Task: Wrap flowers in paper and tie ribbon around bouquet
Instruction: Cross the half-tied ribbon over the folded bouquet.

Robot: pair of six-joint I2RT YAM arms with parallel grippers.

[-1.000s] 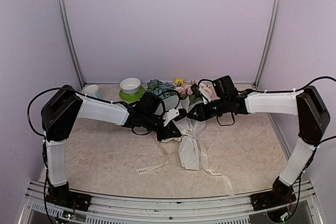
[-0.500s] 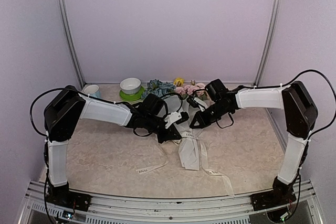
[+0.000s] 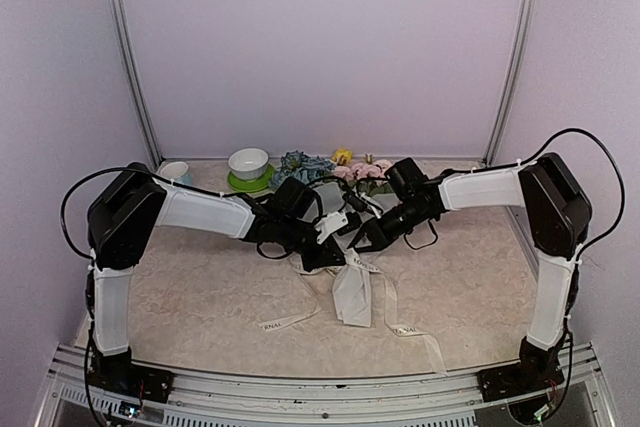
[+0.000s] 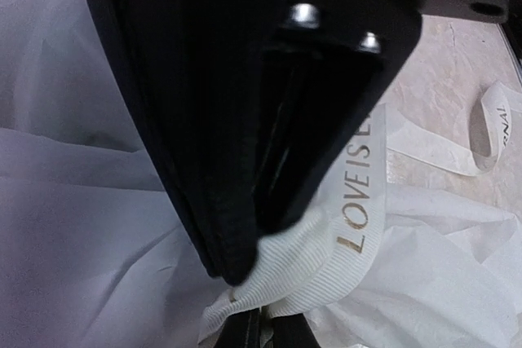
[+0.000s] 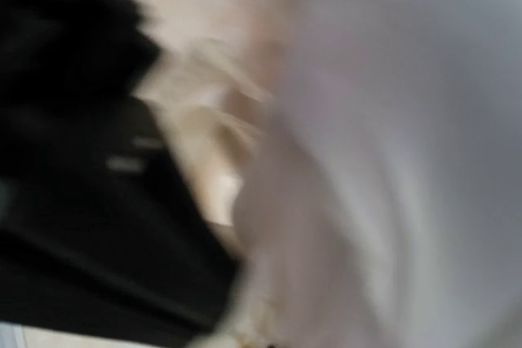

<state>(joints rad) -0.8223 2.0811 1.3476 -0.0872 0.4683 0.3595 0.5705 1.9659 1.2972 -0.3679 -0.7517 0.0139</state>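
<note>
The bouquet lies mid-table, its flowers (image 3: 318,167) towards the back wall and the white paper (image 3: 352,295) cone pointing at me. The cream ribbon (image 3: 288,321) crosses the cone, and its tails trail over the table on both sides. My left gripper (image 3: 338,249) and right gripper (image 3: 362,244) meet tip to tip above the cone's waist. In the left wrist view the left gripper (image 4: 269,328) is slightly open at a fold of the lettered ribbon (image 4: 359,201). The black right gripper (image 4: 253,250) presses shut on the same fold from above, over the paper (image 4: 81,242). The right wrist view is blurred.
A white bowl on a green plate (image 3: 248,163) and a pale blue cup (image 3: 176,173) stand at the back left. A black cable loop (image 3: 432,232) hangs beside the right forearm. Metal posts rise at both back corners.
The right arm has swung left to the left gripper and its jaws have closed. The paper cone's lower end has shifted slightly left. The left arm has hardly moved.
</note>
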